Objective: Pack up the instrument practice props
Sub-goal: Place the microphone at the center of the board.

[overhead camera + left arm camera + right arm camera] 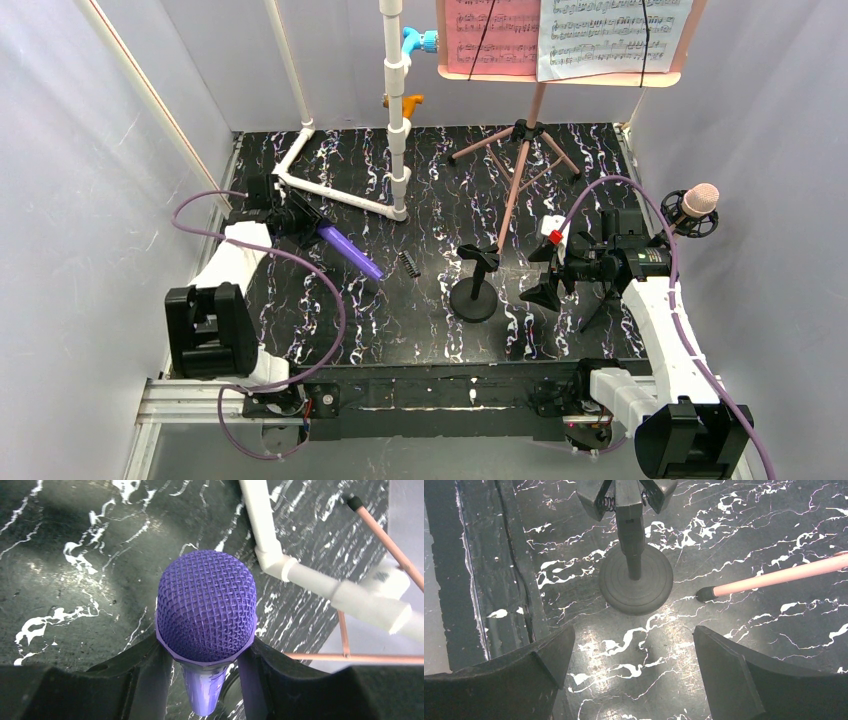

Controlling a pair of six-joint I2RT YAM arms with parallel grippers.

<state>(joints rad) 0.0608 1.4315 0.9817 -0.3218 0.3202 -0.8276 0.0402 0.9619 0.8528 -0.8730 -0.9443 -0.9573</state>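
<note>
The left gripper (303, 222), jaws half closed, holds the purple mic (206, 612) just under its mesh head. In the top view the mic sits at the table's 9 o'clock, its body pointing toward 4. It is best carried level and gripped firmly, clear of the white pipe (280, 562). The right gripper (631, 645) hangs wide open and empty, with the black stand (636, 580) at its 12 o'clock.

L arm (235, 260) on the left side, elbow bent, forearm reaching forward and slightly right. L gripper (318, 232) is clamped partway round purple mic (350, 253), w/ a finger (142, 680) on each side below its head. R arm (660, 300) on the right side, wrist pointing left. R gripper (545, 272) jaws spread wide, nothing btwn them.
</note>
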